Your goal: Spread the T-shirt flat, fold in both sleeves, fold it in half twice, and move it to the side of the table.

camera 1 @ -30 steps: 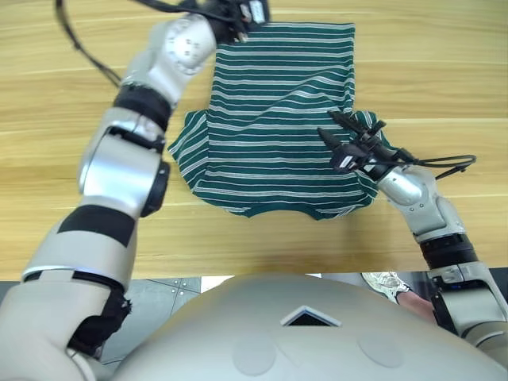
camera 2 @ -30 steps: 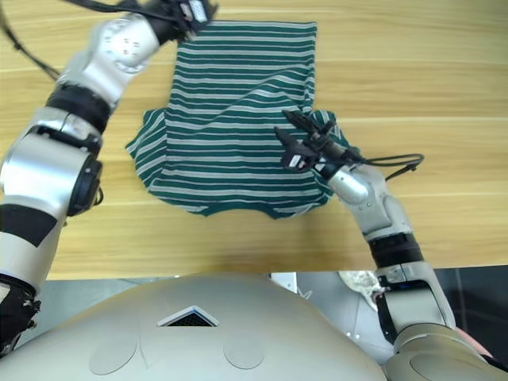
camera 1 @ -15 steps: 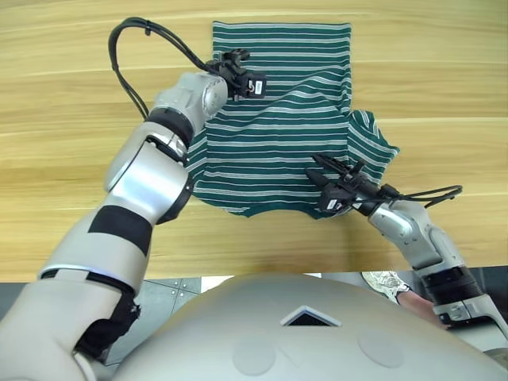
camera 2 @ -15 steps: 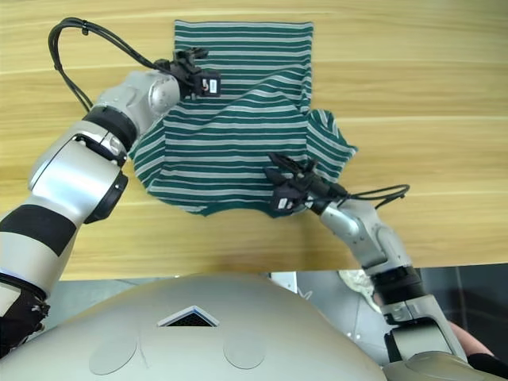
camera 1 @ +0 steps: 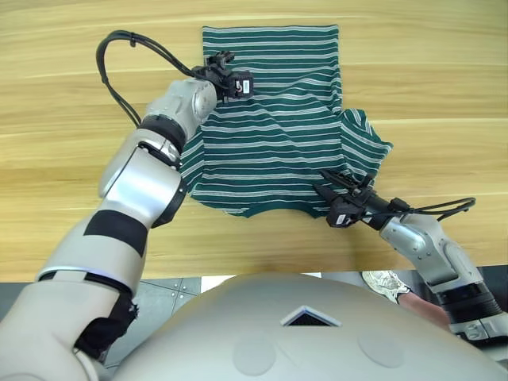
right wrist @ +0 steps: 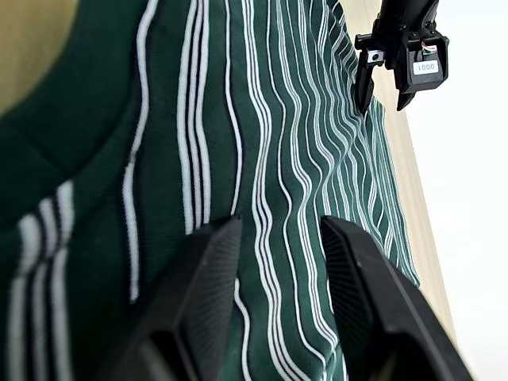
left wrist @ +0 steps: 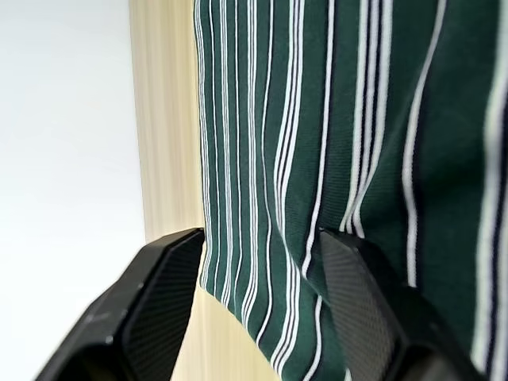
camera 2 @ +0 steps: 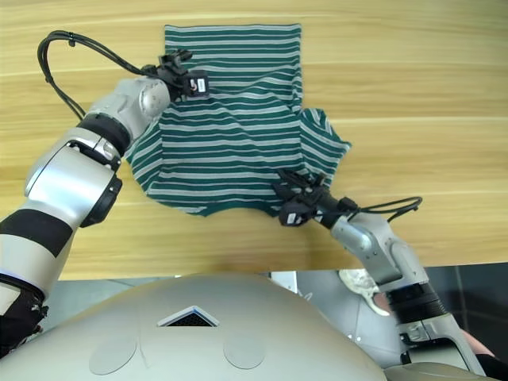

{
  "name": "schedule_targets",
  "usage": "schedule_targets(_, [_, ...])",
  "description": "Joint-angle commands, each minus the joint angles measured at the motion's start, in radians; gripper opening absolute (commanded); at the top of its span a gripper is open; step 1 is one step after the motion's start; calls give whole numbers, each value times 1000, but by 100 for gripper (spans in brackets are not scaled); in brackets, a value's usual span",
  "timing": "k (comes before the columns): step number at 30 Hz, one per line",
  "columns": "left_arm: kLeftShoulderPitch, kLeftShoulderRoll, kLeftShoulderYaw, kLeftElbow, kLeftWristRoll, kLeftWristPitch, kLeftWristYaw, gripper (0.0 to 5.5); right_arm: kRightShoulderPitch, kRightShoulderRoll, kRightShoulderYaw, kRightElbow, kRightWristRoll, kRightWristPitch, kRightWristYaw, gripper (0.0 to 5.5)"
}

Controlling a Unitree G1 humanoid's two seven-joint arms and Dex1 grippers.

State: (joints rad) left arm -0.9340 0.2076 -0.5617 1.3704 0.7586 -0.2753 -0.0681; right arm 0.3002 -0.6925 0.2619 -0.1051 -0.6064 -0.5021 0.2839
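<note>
Green striped T-shirt (camera 1: 274, 127) lies on wood table (camera 1: 444, 87), middle to far side. Cloth wrinkly, not flat. Right sleeve (camera 1: 369, 143) sticks out to right. Left gripper (camera 1: 225, 67) over shirt's far left part, fingers spread apart, holding nothing. Right gripper (camera 1: 329, 193) at shirt's near right edge, fingers spread apart too, cloth not pinched.

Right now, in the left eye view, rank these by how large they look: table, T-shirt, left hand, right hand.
1. table
2. T-shirt
3. left hand and right hand: alike; nearness differs, so unranked.
</note>
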Motion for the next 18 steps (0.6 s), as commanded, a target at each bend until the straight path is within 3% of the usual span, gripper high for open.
schedule_targets(1, [36,24,1,24,1,29,-3,269,24,-29,14,23,-23,15,32,188])
schedule_targets(5, [39,12,11,19,-15,-17,2,269,2,-9,2,11,1,-9,1,188])
schedule_targets(11, [6,7,43,-3,-47,-143,52,269,-87,150,-117,-141,251,-29,-121,188])
schedule_targets(14, [-41,66,81,-49,-78,-254,155,269,-88,178,-154,-158,319,-23,-127,188])
schedule_targets(18, [12,240,130,-217,-94,-416,267,269,-69,176,-160,-114,295,-39,-126,188])
